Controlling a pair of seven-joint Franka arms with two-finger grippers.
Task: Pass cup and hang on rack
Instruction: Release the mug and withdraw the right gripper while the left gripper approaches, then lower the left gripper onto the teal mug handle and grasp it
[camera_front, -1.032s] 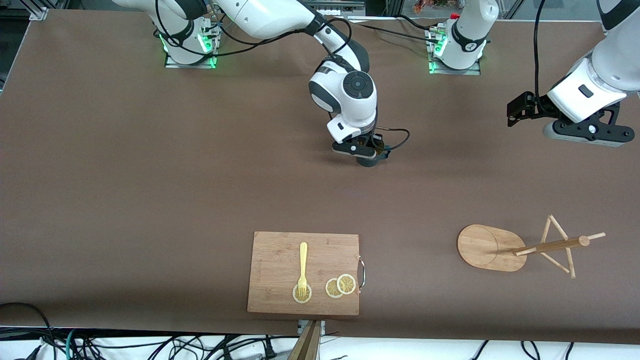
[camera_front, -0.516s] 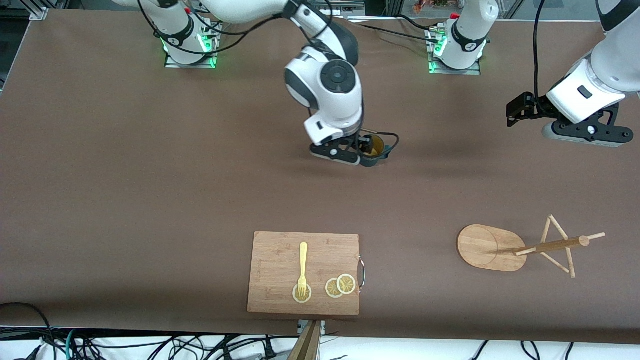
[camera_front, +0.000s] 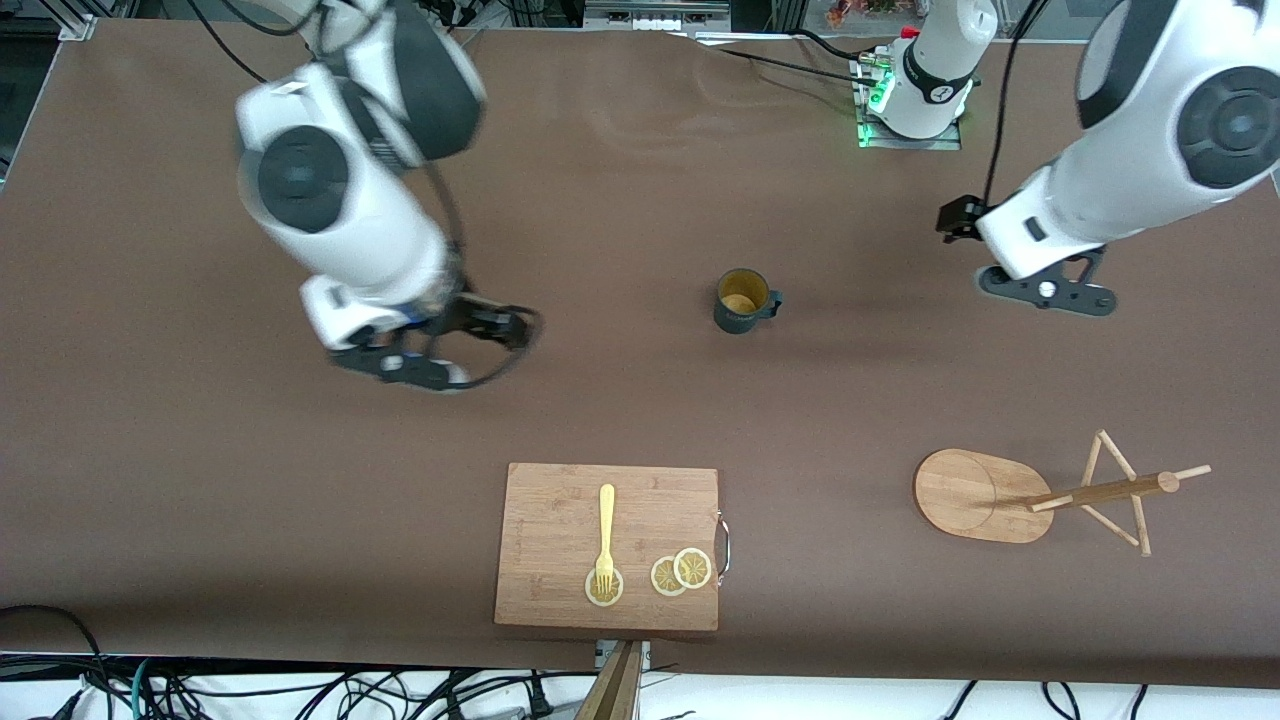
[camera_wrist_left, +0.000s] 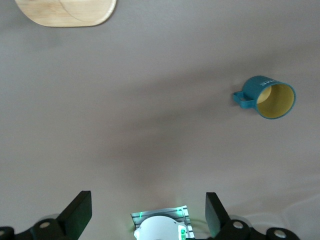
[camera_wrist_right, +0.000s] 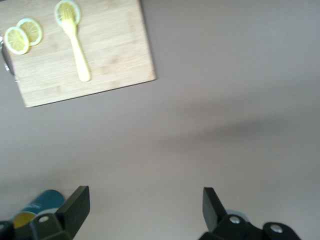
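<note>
Cup (camera_front: 742, 300) upright at table (camera_front: 200, 450) centre, unheld. Right claw (camera_wrist_right: 145, 207) wide, over bare table; left claw (camera_wrist_left: 149, 215) wide, high above the table. Risk: thin handle, misjudged grasp could topple it.

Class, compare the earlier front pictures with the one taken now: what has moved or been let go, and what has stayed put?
The right gripper let go of the small dark teal mug and swung away toward the right arm's end of the table, fingers open. The left gripper, open, moved in closer to the mug. The mug stayed upright where it stood; the light wooden mug tree, the bamboo cutting board, yellow fork and lemon slices did not move.
</note>
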